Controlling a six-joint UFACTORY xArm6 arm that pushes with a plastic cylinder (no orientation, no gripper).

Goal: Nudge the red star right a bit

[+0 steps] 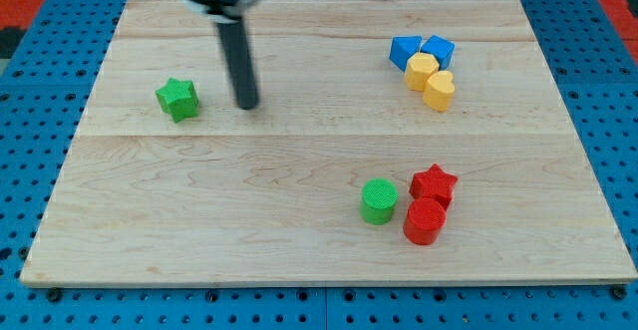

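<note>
The red star lies at the view's lower right, touching a red cylinder just below it. A green cylinder stands just left of the pair. My tip is moving over the board at the upper left, far from the red star, a short way right of a green star.
At the view's upper right sits a cluster: two blue blocks and two yellow blocks. The wooden board lies on a blue pegboard.
</note>
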